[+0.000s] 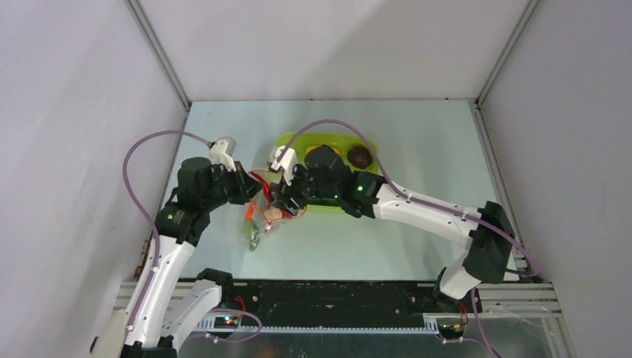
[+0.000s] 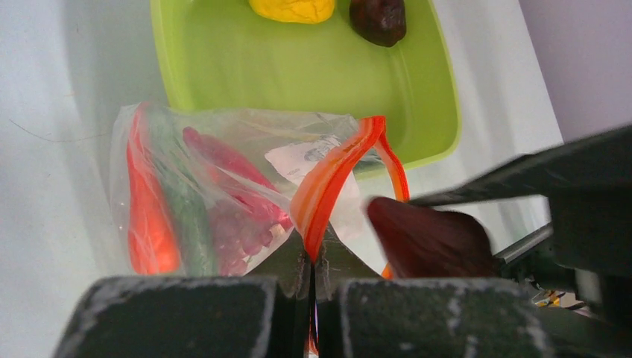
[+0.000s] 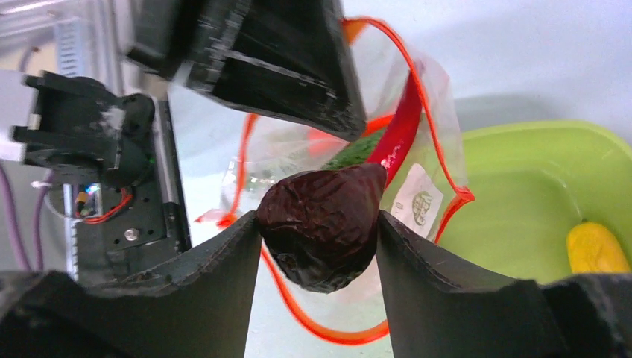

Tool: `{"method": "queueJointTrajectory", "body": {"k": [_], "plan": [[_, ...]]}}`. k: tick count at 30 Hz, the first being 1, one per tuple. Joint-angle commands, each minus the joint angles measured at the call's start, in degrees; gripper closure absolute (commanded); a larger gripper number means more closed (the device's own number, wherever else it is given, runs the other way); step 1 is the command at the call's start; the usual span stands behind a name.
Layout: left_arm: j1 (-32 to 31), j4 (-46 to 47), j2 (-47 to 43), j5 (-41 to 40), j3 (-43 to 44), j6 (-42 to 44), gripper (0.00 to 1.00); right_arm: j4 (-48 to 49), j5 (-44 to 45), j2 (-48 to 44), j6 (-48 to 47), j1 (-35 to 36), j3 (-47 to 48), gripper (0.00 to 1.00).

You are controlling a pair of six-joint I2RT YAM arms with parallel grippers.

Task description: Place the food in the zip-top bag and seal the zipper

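The clear zip-top bag (image 2: pixel 223 149) hangs open between my grippers, holding the orange carrot (image 2: pixel 145 216), green cucumber (image 2: pixel 188 216), red chili (image 2: pixel 223 160) and purplish grapes (image 2: pixel 242 233). My left gripper (image 2: pixel 313 257) is shut on the bag's orange-red zipper (image 2: pixel 335 175) strip, holding the mouth up. My right gripper (image 3: pixel 320 224) is shut on a dark maroon ball (image 3: pixel 324 220), right at the bag's open mouth (image 3: pixel 313 328). In the top view the left gripper (image 1: pixel 253 195) and right gripper (image 1: pixel 285 205) meet over the bag (image 1: pixel 267 220). The garlic is not seen.
The lime-green tray (image 1: pixel 365 205) lies just behind the bag, partly under my right arm. It holds a yellow lemon (image 2: pixel 292 9) and a second dark maroon piece (image 2: pixel 378 19). Grey walls enclose the table on the left, right and far sides.
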Motion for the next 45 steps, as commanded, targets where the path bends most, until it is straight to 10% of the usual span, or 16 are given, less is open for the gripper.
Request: {"method": "queueJointTrajectory", "body": {"k": [1, 8, 20, 26, 45], "plan": [[-0.2, 4.4, -3.4, 2.1, -0.8, -1.3, 1.00, 5.0, 4.8, 3.1, 2.9, 0.3, -0.3, 0.36], [-0.2, 5.2, -4.2, 2.6, -1.5, -2.6, 1.00, 2.0, 8.3, 4.3, 3.1, 1.1, 1.7, 0.01], [-0.2, 1.4, -2.0, -5.8, 0.7, -2.0, 1.00, 7.2, 24.6, -4.9, 10.3, -4.5, -3.2, 0.01], [-0.2, 1.3, -3.1, -7.3, 0.3, -1.5, 1.00, 4.8, 17.1, -4.0, 21.2, -17.7, -4.4, 0.01], [-0.2, 0.3, -2.4, -9.5, 0.0, -1.9, 1.00, -5.3, 36.4, 19.9, 0.9, -24.0, 6.3, 0.02]]}}
